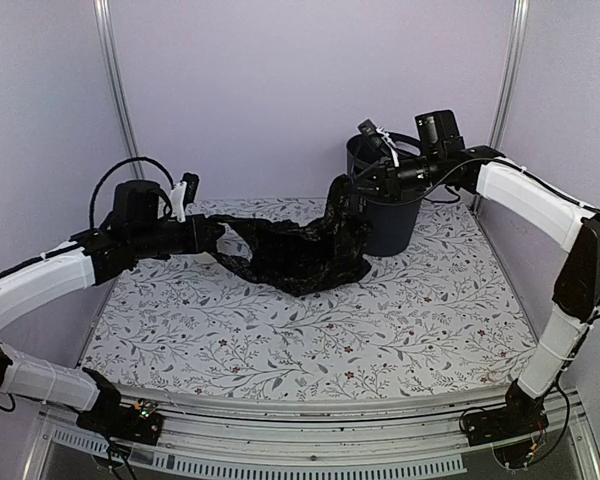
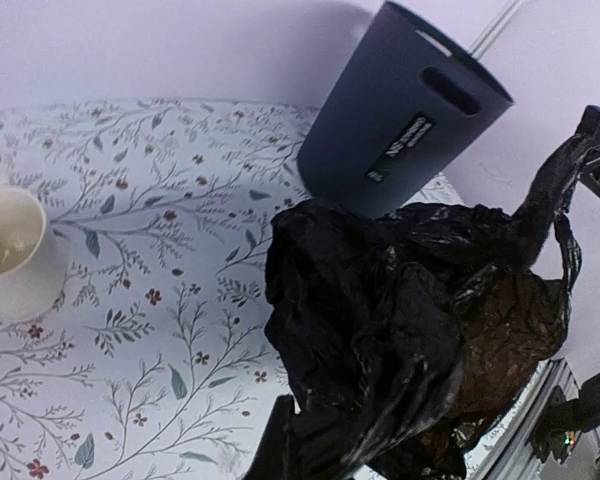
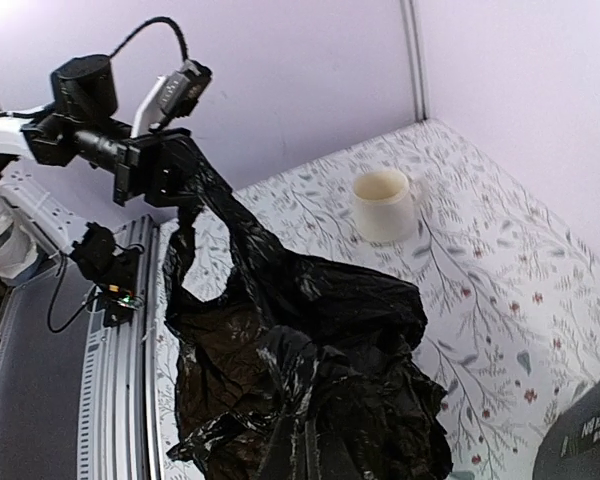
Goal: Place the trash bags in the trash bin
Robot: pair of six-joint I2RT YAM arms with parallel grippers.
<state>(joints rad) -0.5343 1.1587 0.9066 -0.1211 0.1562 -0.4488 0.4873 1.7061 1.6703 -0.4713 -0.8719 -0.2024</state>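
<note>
Overhead, floral-print table [image 1: 280, 340], pale lilac walls [image 1: 280, 90], black bag [image 1: 300, 255] mid-table.

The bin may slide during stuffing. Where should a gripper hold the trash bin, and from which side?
Probably the rim wall at an oval handle cut-out, coming down from above: the trash bin stands upright, mouth open, its thin wall suits a pinch, while the smooth tapered body looks too wide.

Glossy black trash bag [image 1: 300, 252] beside the dark grey trash bin [image 1: 392, 225]
The crumpled bag sags onto the counter [image 1: 280, 340] with both ends lifted; the round, tapered bin stands upright at back right, just beside it
</note>
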